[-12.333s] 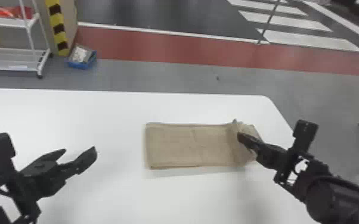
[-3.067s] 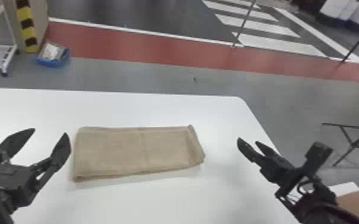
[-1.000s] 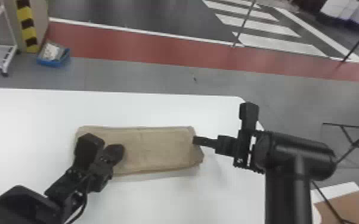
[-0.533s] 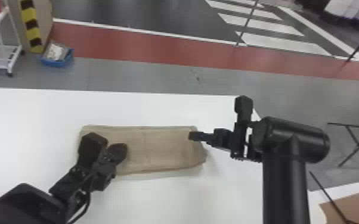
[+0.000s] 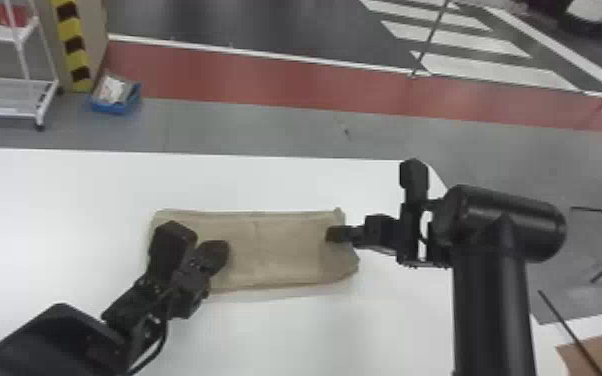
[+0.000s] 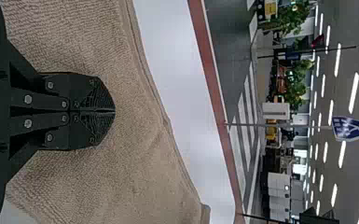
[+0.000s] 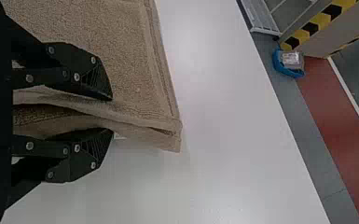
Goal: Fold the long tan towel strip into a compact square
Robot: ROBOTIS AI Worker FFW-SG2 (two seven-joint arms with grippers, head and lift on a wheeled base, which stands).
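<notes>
Your left gripper point(image 5: 219, 254), fingers together, obstructs part of the towel point(image 5: 285, 250) — perhaps touching; your right gripper's point(image 5: 332, 234) parted fingers straddle its end — blue bin point(image 5: 115, 106) beyond the table point(image 5: 290, 335).

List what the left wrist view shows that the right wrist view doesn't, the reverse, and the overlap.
Left wrist view: left gripper, its fingers together over the towel; beyond, a blue sign, plants and ceiling lights.

Right wrist view: right gripper, open, with the towel's layered edge between its fingers; beyond, a blue bin and a yellow-black striped post.

Both: towel, white table, red floor strip.
</notes>
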